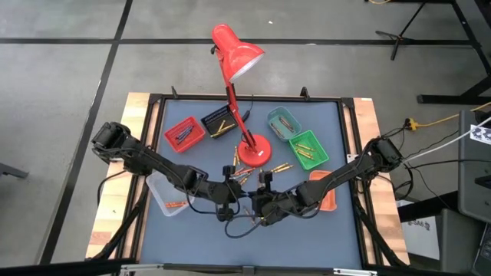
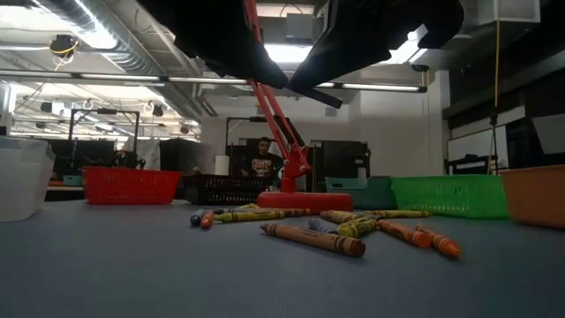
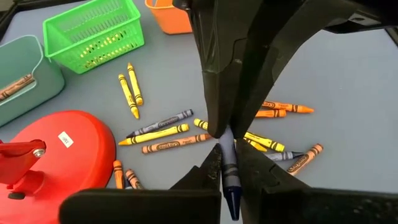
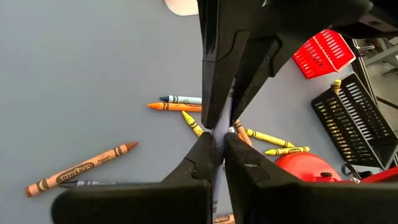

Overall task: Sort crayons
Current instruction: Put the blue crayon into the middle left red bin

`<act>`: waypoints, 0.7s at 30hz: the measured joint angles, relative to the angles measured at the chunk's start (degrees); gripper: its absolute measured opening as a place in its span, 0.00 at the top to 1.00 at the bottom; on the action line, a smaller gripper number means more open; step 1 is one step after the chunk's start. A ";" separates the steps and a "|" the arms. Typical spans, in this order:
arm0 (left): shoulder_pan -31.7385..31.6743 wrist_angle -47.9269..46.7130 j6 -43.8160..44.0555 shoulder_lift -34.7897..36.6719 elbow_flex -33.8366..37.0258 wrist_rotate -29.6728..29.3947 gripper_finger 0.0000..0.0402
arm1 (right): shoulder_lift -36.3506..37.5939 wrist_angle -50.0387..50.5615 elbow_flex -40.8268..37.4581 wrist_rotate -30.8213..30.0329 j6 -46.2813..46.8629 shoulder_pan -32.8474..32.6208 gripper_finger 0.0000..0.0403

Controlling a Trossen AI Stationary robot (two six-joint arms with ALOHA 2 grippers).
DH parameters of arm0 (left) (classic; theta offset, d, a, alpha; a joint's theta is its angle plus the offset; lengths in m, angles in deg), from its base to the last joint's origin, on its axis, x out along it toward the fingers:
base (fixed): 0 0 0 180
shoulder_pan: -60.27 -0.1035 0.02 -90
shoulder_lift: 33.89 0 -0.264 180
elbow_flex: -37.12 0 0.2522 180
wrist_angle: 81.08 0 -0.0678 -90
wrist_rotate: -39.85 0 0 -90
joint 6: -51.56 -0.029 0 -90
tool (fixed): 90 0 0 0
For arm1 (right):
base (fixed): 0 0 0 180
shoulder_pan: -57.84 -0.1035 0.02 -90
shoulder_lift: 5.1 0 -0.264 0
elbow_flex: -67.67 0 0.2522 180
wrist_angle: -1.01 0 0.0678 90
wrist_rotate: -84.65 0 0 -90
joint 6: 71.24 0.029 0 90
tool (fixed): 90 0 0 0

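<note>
Hand-over is the step you are in, as far as I can judge. Your left gripper [image 3: 227,165] is clenched on one blue crayon [image 3: 230,180]. The stick lies lengthwise between its fingers, with the dark tip pointing back toward the wrist. The right gripper [image 4: 217,149] is clenched too and meets the left one nose to nose above the table [image 3: 348,74]. A thin bluish strip shows between the right fingers. It may be the other end of the same crayon, but I cannot tell if the right claw really grips it.

The other loose crayons [image 3: 161,130] lie flat on the table below the two claws, mostly yellow and orange, none of them touched. Beyond the left claw you see the lamp base [image 3: 56,149], and farther off the green tray [image 3: 93,31], the teal tray [image 3: 18,81] and the orange tray [image 3: 168,15]. Beyond the right claw stand the red tray [image 4: 323,53] and the black tray [image 4: 354,124].

For the next move, only one claw should keep the crayon. I think you must release the left one first, and draw it straight back so the stick does not twist. After that, carry the crayon high over the pile to the tray of its colour. No tray here looks blue, so choose with care.
</note>
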 joint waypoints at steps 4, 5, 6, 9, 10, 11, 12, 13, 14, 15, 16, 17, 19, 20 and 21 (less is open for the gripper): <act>0.00 0.07 -0.02 0.00 0.00 0.04 0.98 | 0.00 0.02 0.00 0.08 -0.07 -0.02 0.91; 0.00 0.14 -0.03 0.00 0.00 0.04 0.98 | 0.00 0.02 0.00 0.11 -0.10 -0.02 0.88; 0.00 0.28 -0.04 0.00 0.00 0.08 0.98 | 0.00 -0.02 0.00 0.14 -0.17 -0.02 0.85; 0.00 0.21 -0.04 0.10 0.00 0.24 0.98 | 0.00 -0.17 0.00 -0.22 -0.17 0.00 0.76; 0.00 -0.22 -0.04 0.29 0.00 0.24 0.98 | 0.00 -0.17 0.00 -0.71 -0.17 0.00 0.74; 0.00 -1.03 -0.07 0.69 0.00 0.23 0.98 | 0.00 -0.07 0.00 -1.36 -0.12 0.00 0.72; -0.01 -1.97 -0.07 1.18 0.00 0.18 0.98 | 0.02 0.19 0.00 -2.09 -0.13 0.00 0.70; -0.13 -2.89 -0.04 1.77 0.00 0.00 0.98 | 0.07 0.69 0.00 -2.61 -0.13 -0.02 0.69; -0.24 -4.02 -0.02 2.50 0.00 -0.04 0.98 | 0.36 1.67 0.00 -3.00 -0.12 -0.06 0.68; -0.30 -5.34 0.15 3.24 0.00 -0.18 0.98 | 0.55 2.61 0.00 -3.32 -0.10 -0.09 0.67; -0.53 -6.23 0.41 4.03 0.00 -0.31 0.98 | 0.77 3.45 0.00 -3.46 -0.01 -0.09 0.67; -0.71 -6.92 0.81 4.87 0.00 -0.89 0.98 | 1.29 4.96 0.00 -3.70 -0.01 -0.09 0.67; -1.20 -9.22 1.22 6.82 0.00 -2.44 0.98 | 2.07 8.43 0.00 -4.12 0.16 -0.11 0.67; -1.58 -9.89 1.26 7.71 0.00 -3.06 0.98 | 2.73 10.01 0.00 -4.32 0.48 -0.09 0.67; -2.08 -10.88 1.31 8.57 0.00 -3.84 0.98 | 3.33 12.26 0.00 -4.62 1.12 -0.01 0.67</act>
